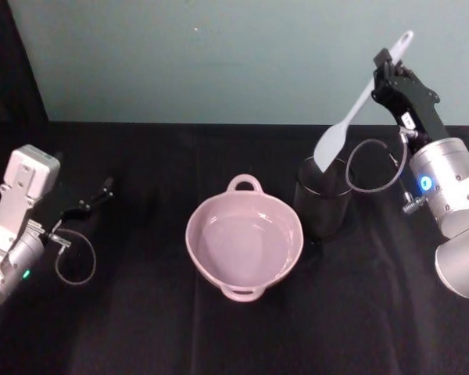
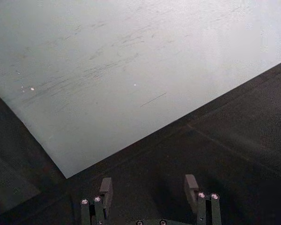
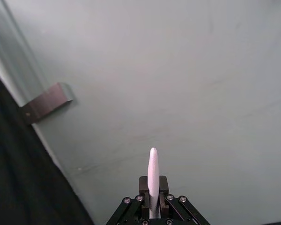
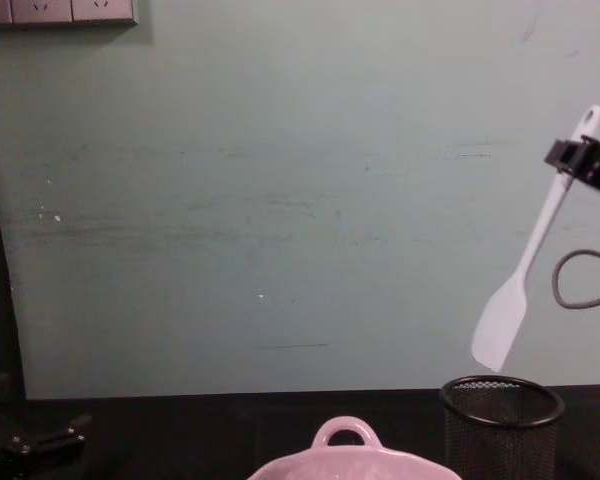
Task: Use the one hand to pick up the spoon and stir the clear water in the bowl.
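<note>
The left gripper (image 1: 102, 190) lies parked low on the black table (image 1: 141, 328), its jaws spread apart and empty, well away from the work. The bowl (image 1: 245, 238) sits below and left of the right gripper (image 1: 388, 72), which pinches the spoon (image 1: 359, 105) near its holed handle end. The spoon hangs tilted, paddle just above the black mesh cup (image 4: 502, 425). It looks light, stiff and smooth, so this high grip may let it swing; the cup's rim stands between paddle and bowl.
</note>
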Motion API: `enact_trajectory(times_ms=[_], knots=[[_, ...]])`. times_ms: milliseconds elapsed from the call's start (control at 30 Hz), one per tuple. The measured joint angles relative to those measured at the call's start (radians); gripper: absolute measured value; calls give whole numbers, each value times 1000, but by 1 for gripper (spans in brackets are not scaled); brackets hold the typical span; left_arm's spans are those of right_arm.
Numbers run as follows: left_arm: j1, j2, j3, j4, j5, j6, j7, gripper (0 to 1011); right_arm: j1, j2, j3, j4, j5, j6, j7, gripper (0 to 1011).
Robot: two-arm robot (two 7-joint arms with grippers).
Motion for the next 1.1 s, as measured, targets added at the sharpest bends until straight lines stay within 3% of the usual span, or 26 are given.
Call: enact_trajectory(times_ms=[567, 1100], knots=[[0, 0, 0, 0, 0, 0, 0, 1011, 81, -54, 35, 189, -7, -19, -15, 113], [0, 0, 0, 0, 0, 0, 0, 1011, 56, -69, 45, 214, 5, 19, -22, 114]])
